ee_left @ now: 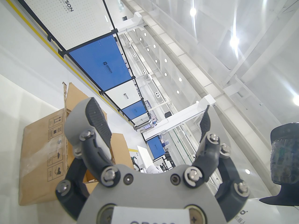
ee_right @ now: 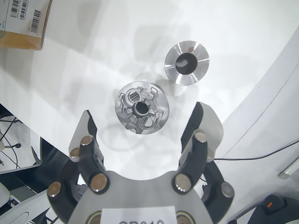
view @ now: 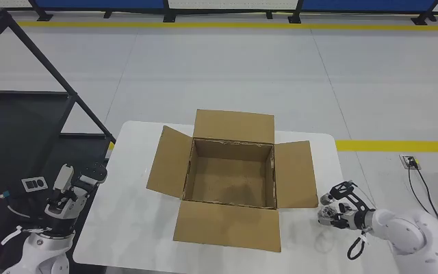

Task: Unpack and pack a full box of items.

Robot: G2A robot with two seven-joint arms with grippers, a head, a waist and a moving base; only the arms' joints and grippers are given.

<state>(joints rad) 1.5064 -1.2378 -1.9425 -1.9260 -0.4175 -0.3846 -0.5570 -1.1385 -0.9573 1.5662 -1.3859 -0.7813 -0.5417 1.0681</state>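
Observation:
A brown cardboard box (view: 230, 179) stands open in the middle of the white table (view: 137, 205), all flaps folded out; its inside looks bare. My right gripper (ee_right: 143, 117) hangs open over the table's right front corner, just above a notched metal disc (ee_right: 142, 108) that lies between its fingers without touching them. A smooth metal ring (ee_right: 186, 62) with a central hole lies beside the disc. The same gripper (view: 332, 209) sits right of the box. My left gripper (ee_left: 149, 120) is open with nothing in it, off the table's left edge (view: 76, 183), pointing upward past a box flap (ee_left: 44, 155).
A box corner with barcode labels (ee_right: 25, 12) lies near the metal parts. The table's right edge (ee_right: 261, 87) runs close behind the ring. A black frame (view: 55, 89) stands left of the table. A cable (view: 417, 188) lies on the floor at right.

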